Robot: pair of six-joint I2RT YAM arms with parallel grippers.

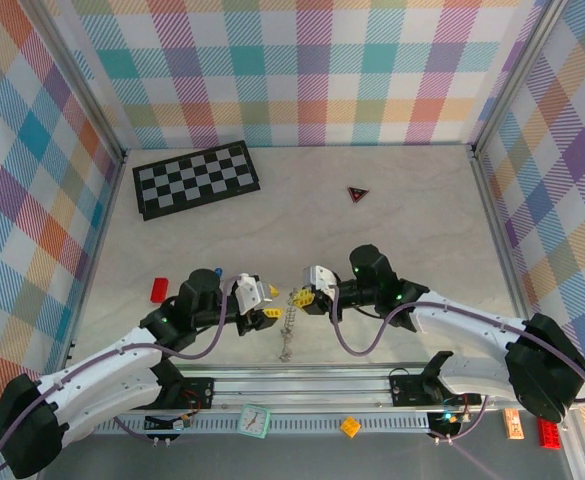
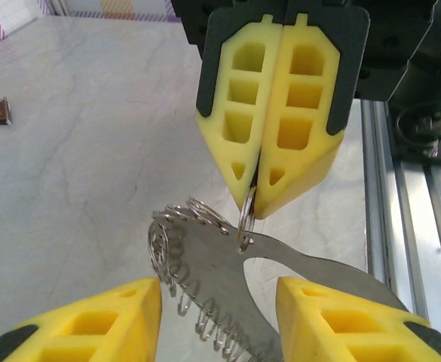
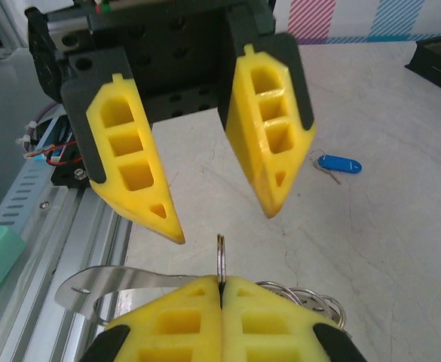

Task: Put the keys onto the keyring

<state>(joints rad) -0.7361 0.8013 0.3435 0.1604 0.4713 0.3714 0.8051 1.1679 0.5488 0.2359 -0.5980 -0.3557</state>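
— Pinching one small split loop of the keyring (image 2: 212, 279) edge-on, the right fingers (image 3: 220, 290) are pressed flat together, and the whole silvery band with its coiled edge hangs off that single bite. Whether its lower end rests on the tabletop (image 2: 77, 151), I can't tell.

— And the other arm?

— The left fingers (image 3: 269, 151) stand apart and empty, tip to tip with the right pair. From the left wrist you see the band running between them. Whether either pad brushes the metal is hard to call.

— So which step are we in?

— Presenting the ring, by my read. One arm holds it up, the other is free to work, and no key is on it yet. The blue key (image 3: 339, 164) lies flat on the tabletop, well apart from the ring, off past the left arm's wrist.

— What does the next move ask for?

— I'd say the left fingers have to close on the ring, and the right then let go. The key is tiny and lies low, so the fingers will later need to come down nearly closed and take it by the plastic head, leaving the hole clear. Then comes the fiddly part: lining the hole up with a thin wire loop.

— Risks?

— A ring held by one loop can swing or twist when nudged. The right side must hold dead steady, or the handover misses.
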